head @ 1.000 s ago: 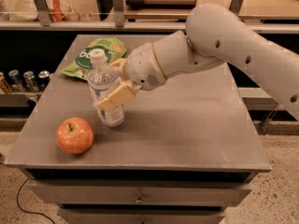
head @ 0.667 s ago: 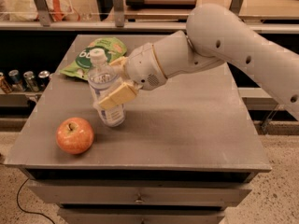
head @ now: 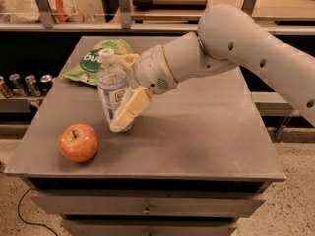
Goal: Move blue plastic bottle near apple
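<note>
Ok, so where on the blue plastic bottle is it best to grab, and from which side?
Around the labelled middle of the blue plastic bottle, coming from the right of the view. The body is round and even there, the neck narrows, and the apple sits on the near left. The gripper is placed so, jaws open around the label.

Office pantry: drink cans (head: 25, 84); tool (head: 121, 96) around bottle (head: 109, 85)

- The gripper (head: 124, 102) is open around the tilted blue plastic bottle (head: 109, 85), near the apple (head: 78, 142), to its right.
- A green snack bag (head: 93, 63) lies well behind the apple.
</note>
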`<state>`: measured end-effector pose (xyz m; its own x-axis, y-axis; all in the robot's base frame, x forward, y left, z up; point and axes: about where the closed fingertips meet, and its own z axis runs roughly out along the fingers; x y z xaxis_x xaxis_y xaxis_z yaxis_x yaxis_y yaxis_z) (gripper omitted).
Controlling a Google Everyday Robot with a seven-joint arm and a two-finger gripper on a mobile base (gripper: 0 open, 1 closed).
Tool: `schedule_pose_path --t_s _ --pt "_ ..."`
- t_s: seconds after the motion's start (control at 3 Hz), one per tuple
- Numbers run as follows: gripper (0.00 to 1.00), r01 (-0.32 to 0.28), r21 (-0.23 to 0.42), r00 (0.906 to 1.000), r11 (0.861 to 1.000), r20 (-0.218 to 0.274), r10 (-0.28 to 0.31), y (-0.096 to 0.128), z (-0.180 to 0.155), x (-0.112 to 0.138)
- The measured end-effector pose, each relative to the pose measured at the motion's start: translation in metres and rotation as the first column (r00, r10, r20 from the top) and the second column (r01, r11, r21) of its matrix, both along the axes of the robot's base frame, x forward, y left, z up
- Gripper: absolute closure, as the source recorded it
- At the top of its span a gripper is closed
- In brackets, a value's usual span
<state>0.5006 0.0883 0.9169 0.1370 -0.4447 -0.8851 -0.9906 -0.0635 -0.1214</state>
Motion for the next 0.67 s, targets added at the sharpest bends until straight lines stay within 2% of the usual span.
schedule_pose_path --t_s 0.67 --pt "0.00 0.031 -0.059 0.9966 0.998 0.079 -0.026 -0.038 0.004 0.017"
